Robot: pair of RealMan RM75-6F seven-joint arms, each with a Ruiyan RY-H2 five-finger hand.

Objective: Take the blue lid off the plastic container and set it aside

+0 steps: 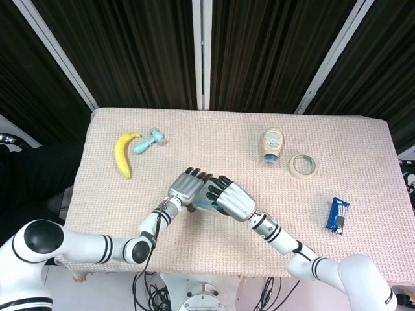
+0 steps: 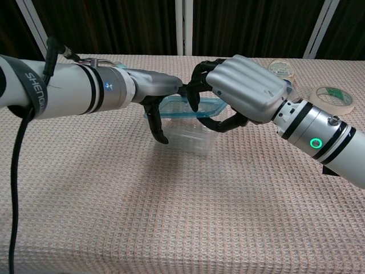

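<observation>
The clear plastic container [image 2: 191, 138] stands mid-table with its blue lid [image 2: 179, 108] on top, tilted. My left hand [image 2: 155, 94] holds the container's left end, thumb down the near wall, fingers over the far rim. My right hand [image 2: 242, 85] grips the lid's right end: fingers curl over the top and the thumb hooks under its edge. In the head view the left hand [image 1: 186, 188] and right hand [image 1: 228, 197] meet over the container [image 1: 203, 205], hiding most of it. Whether the lid is free of the rim is unclear.
A banana [image 1: 123, 153] and a teal tool [image 1: 149, 141] lie at the back left. A bottle [image 1: 272, 145] and a tape roll [image 1: 303, 165] lie at the back right, a blue packet [image 1: 337, 215] near the right edge. The cloth-covered table [image 1: 363, 149] has free room in front.
</observation>
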